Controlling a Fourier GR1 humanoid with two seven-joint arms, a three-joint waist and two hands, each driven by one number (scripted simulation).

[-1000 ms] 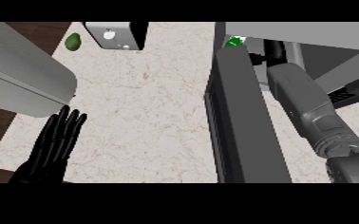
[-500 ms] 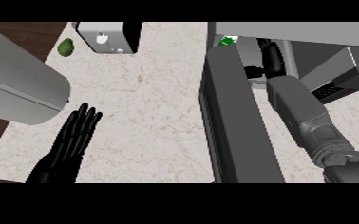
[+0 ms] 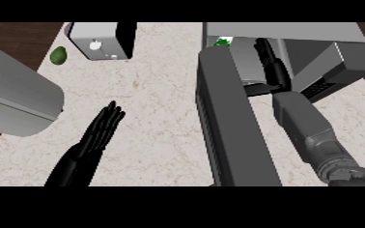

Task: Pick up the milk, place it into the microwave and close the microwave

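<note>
Counter speckled stone; microwave door matt grey.

1. The bench has a pale, speckled stone top that fills the middle of the view.
2. At 11 o'clock a small grey box with a black side stands on it.
3. At 10 o'clock a small green oval object lies where the pale top meets a dark brown strip.
4. At 9 o'clock a large grey rounded body covers the bench's left edge.
5. At 2 o'clock stands the microwave. Its dark door is open and reaches toward 5 o'clock.
</note>
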